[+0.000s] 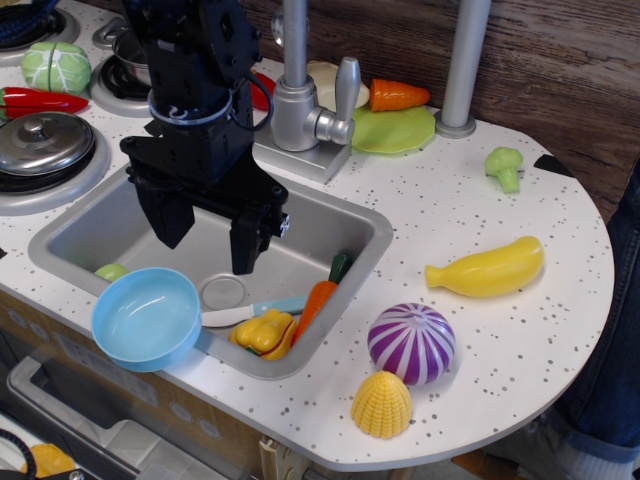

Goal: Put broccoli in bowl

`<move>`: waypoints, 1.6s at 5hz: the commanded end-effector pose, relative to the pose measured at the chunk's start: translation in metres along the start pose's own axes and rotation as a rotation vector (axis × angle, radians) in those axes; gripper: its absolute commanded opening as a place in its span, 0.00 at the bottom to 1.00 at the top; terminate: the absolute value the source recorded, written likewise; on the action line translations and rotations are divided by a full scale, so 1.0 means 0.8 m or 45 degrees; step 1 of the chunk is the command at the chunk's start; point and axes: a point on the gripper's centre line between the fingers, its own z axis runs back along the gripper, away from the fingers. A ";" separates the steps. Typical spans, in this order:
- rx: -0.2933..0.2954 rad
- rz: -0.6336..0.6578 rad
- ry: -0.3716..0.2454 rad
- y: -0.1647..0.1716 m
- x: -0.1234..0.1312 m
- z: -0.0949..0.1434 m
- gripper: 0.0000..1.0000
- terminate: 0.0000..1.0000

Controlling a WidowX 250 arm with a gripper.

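Observation:
The broccoli point(505, 166) is a small light-green floret lying on the speckled counter at the far right, near the wooden wall. The light-blue bowl point(147, 318) rests tilted on the front-left corner of the sink point(330, 215), empty. My black gripper point(207, 232) hangs over the sink's left half, just above and behind the bowl, far left of the broccoli. Its two fingers are spread apart and hold nothing.
In the sink lie a carrot point(317, 298), a yellow pepper point(264, 331), a knife and a small green ball point(111, 271). A banana point(487, 269), purple onion point(411, 342) and corn point(381, 404) sit on the counter. Faucet point(300, 95), green plate point(393, 128), cabbage point(55, 66) and pot lid point(42, 140) stand behind.

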 end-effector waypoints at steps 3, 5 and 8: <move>0.029 -0.002 -0.050 -0.074 0.057 0.009 1.00 0.00; 0.002 -0.014 -0.132 -0.161 0.142 -0.007 1.00 0.00; 0.022 -0.002 -0.186 -0.210 0.243 0.010 1.00 0.00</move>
